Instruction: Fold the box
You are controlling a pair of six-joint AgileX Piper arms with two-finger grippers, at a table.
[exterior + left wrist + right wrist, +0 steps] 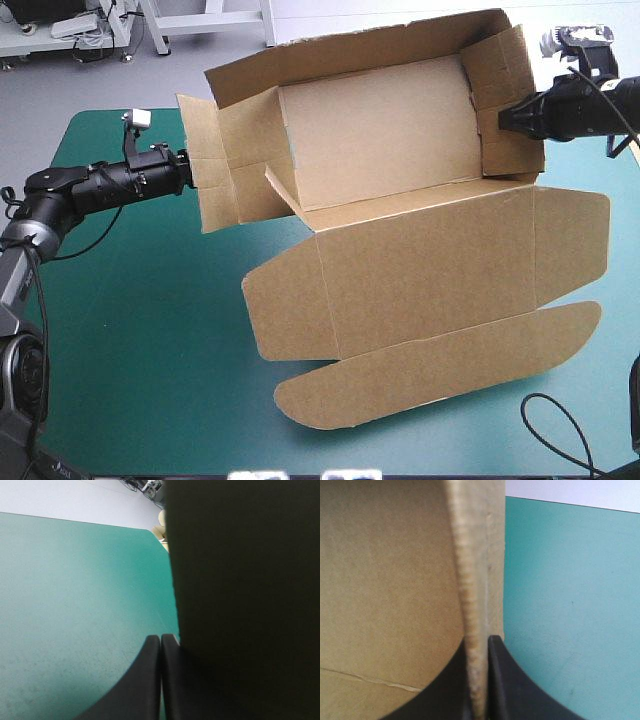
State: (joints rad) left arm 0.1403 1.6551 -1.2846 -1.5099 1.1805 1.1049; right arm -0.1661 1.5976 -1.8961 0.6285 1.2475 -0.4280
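Clamping the right end wall of the box (400,130) with my right tool (508,118): the black fingers (510,680) are all but together, and the cut edge of the brown board runs straight up between them. On one side of that edge I see the box's inner face, on the other the teal-green bench (130,330).

Over at the box's left end, my left tool (190,172) sits right at the outer flap. Its two fingers (147,680) meet in a tight point. A dark sheet of board rises just beside them, touching or nearly so. I see no board between the fingers, so I call this tool closed, not gripping.

The box itself is held up over the middle of the bench. Its tray part lies toward the far edge, open side up. The long back wall stands, and the front wall stands lower. The end flaps at the left are splayed outward, while the right end wall is folded up where I hold it.

The lid (430,265) hangs sloping down, on the near side of the tray. It has a rounded ear at each end and a long rounded tuck flap along its near edge.
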